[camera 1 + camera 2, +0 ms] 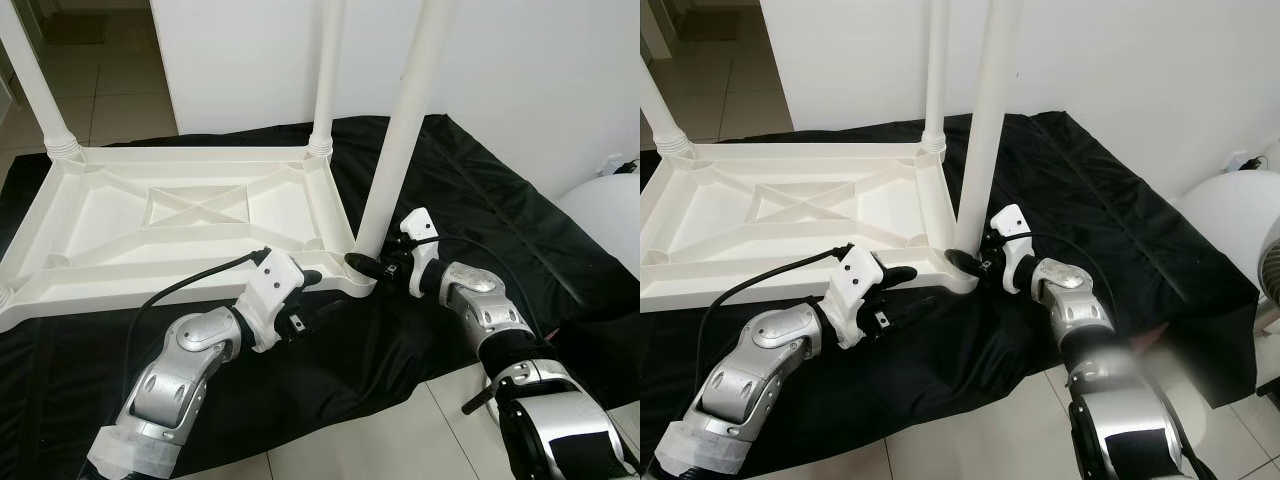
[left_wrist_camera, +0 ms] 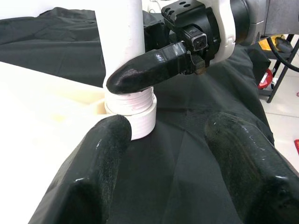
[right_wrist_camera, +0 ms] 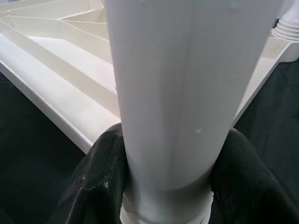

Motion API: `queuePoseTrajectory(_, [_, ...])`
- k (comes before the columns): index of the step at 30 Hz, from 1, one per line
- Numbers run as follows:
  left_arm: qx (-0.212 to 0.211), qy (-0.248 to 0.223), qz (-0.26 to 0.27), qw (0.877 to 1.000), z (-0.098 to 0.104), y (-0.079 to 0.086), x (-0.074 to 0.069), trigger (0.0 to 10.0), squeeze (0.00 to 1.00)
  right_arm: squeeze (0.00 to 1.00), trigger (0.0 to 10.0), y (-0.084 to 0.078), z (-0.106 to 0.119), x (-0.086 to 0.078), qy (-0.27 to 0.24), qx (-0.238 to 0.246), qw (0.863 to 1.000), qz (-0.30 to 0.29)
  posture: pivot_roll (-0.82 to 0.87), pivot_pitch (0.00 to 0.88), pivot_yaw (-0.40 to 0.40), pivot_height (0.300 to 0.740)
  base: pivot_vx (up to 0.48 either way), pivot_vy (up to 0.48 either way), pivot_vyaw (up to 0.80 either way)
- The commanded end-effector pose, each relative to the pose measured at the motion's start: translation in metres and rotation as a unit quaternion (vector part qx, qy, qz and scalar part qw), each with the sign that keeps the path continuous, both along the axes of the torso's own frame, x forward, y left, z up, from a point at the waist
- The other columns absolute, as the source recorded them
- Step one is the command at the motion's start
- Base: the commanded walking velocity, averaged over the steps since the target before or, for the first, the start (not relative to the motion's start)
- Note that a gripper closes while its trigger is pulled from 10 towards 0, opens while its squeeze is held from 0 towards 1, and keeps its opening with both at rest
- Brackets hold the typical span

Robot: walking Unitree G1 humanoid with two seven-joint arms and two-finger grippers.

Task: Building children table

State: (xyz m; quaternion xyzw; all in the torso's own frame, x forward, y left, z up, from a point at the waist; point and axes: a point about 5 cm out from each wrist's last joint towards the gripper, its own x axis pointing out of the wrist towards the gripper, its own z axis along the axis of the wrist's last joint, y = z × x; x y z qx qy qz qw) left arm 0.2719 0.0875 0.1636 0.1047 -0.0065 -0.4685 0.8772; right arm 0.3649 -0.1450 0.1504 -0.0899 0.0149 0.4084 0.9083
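While the white plastic children's table top [image 1: 170, 215] lies upside down on a black cloth sheet [image 1: 480, 200] spread over a raised table, three white round plastic legs can be counted standing up from its corners: a far-left leg [image 1: 35, 85], a far-right leg [image 1: 328, 75] and a near-right leg [image 1: 405, 120]. Ribbed underside shows one rectangular recess with crossed braces at its centre. Two silver arms are in view, one gripper each. Right gripper [image 3: 163, 186]: its two black fingers [image 3: 96, 182] are clamped round the base of the near-right leg, just above the ribbed socket collar [image 2: 133, 112], one finger on each side. Left gripper [image 2: 173, 158]: fingers spread apart, holding nothing, low over the black cloth at the near edge of the table top, just beside the same corner; one finger lies near the collar, contact not clear. One black cable [image 1: 195, 280] runs along the left forearm. White wall [image 1: 520, 70] behind; a rounded white object [image 1: 605, 215] at far right, partly cut off.
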Motion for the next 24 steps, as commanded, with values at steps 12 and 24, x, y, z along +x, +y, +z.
queuePoseTrajectory(12, [-0.003, 0.008, 0.005, 1.0, -0.004, -0.003, 0.0, 10.0, 0.0, 0.0, 10.0, -0.012, -0.016, 0.001, 0.023, 0.03, 0.991, -0.126, -0.01, 0.041, -0.039, 0.74, 0.0, 0.0, 0.0])
queuePoseTrajectory(24, [-0.001, 0.012, 0.003, 1.0, -0.007, -0.003, -0.002, 10.0, 0.0, 0.0, 10.0, 0.011, -0.008, -0.004, 0.015, 0.094, 0.969, -0.229, -0.01, 0.042, -0.047, 0.74, 0.0, 0.0, 0.0])
